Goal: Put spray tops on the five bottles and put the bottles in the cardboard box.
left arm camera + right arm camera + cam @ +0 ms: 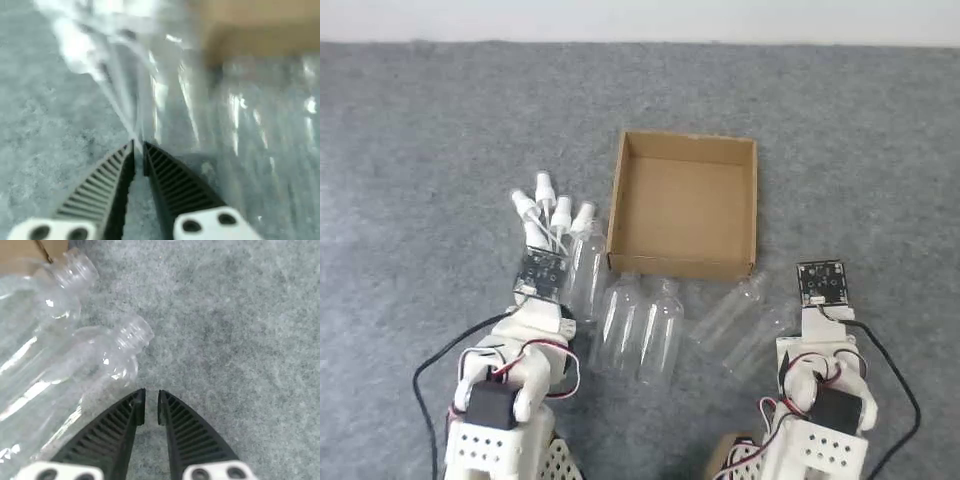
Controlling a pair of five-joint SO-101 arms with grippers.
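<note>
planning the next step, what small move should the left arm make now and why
Probably open the left gripper and ease onto a spray top: its jaws sit shut right at the tops' thin tubes, and the bottles lie uncapped.

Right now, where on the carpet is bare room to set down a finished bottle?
Free: the carpet right of the cardboard box, and the strip beyond it. Crowded: the bottles lying just before the box, and the spray tops at its left.
</note>
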